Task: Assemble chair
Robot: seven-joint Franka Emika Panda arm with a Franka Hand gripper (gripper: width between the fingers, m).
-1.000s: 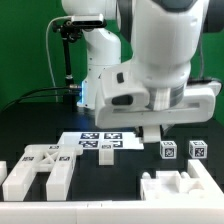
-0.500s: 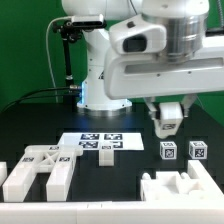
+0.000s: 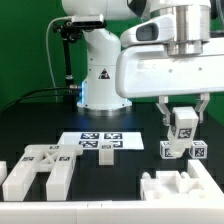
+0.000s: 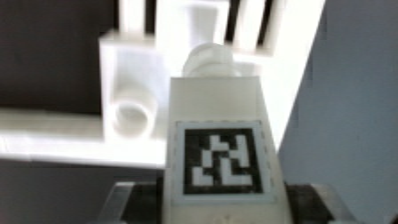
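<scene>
Looks early in the build: shows the chair [image 3: 30, 176] only as separate white pieces, none visibly joined to another. By that reading, leaves every joint to be made.

Has 1 piece in the air: pincer [image 3: 183, 119] pinching a chunky white post [image 3: 183, 129] by its sides, clear of the bench [image 3: 120, 176]. From the wrist view, shows that post [image 4: 221, 120] as a flat-faced bar with 1 black-and-white tag near the fingers and a rounded far end.

Just below the pincer, 2 small tagged blocks [image 3: 169, 150] resting side by side. Lower again, at the front edge, a notched block [image 3: 177, 188]. Well away from the pincer, toward the exterior view's left, a big slotted piece [image 3: 50, 160] lying flat. Between that and the pincer, the marker board [image 3: 100, 141].
</scene>
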